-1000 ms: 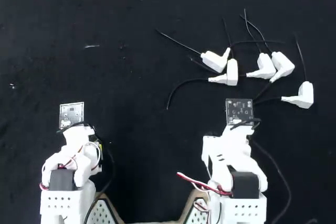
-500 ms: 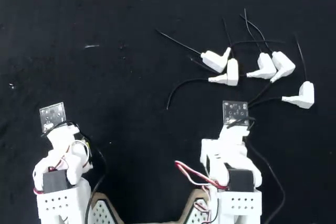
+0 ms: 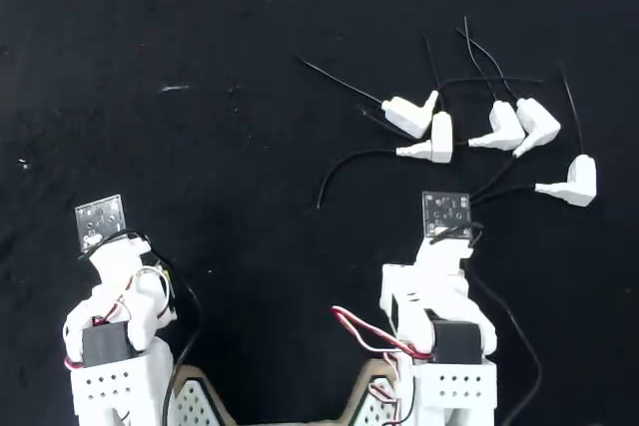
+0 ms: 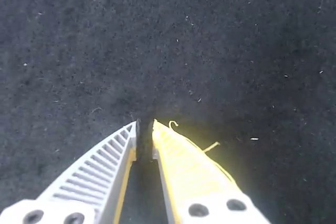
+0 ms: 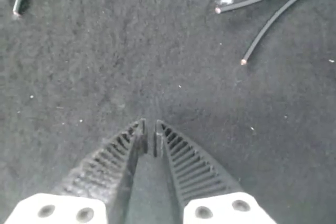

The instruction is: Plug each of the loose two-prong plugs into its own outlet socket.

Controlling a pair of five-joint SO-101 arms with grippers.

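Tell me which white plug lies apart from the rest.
The plug farthest right in the high view, lying alone; the others sit in two close pairs.

The table (image 3: 200, 147) is covered in a black cloth, matt and slightly fuzzy, flecked with pale lint. The plugs (image 3: 506, 129) are smooth white plastic on thin, smooth black cords (image 3: 339, 80). The left gripper (image 4: 145, 128) has ribbed plastic fingers (image 4: 181, 156), one white and one yellow, while the right gripper (image 5: 149, 129) is matt, dark ribbed plastic.

Black table (image 3: 200, 147) with loose plugs (image 3: 436, 139).
Five white plugs lie close together toward its far right, each with a thin black cord (image 3: 344, 162) trailing across the cloth.
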